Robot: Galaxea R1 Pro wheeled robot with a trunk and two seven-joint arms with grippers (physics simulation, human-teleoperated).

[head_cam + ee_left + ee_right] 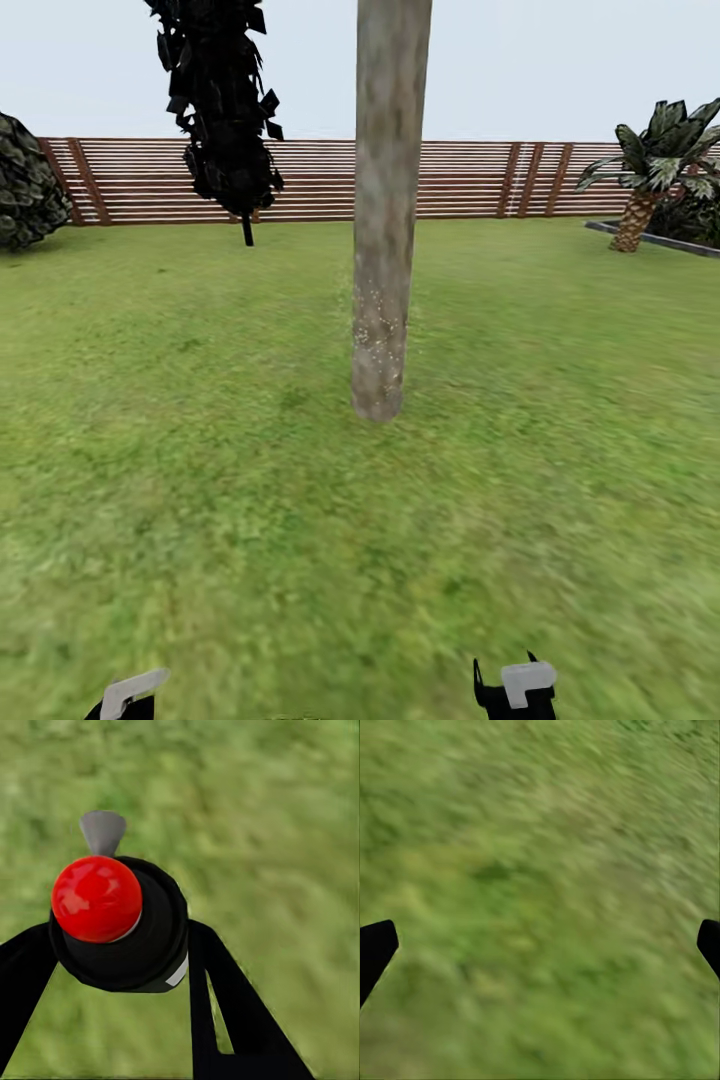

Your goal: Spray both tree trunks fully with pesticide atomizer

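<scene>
Clamped between the fingers of the left end effector [124, 967], the pesticide atomizer [112, 919] is carried low over the grass [200, 520]. The right end effector [540, 945] is spread wide, empty. Spray could miss the tree trunk [385, 250] if the nozzle is misaimed.
</scene>
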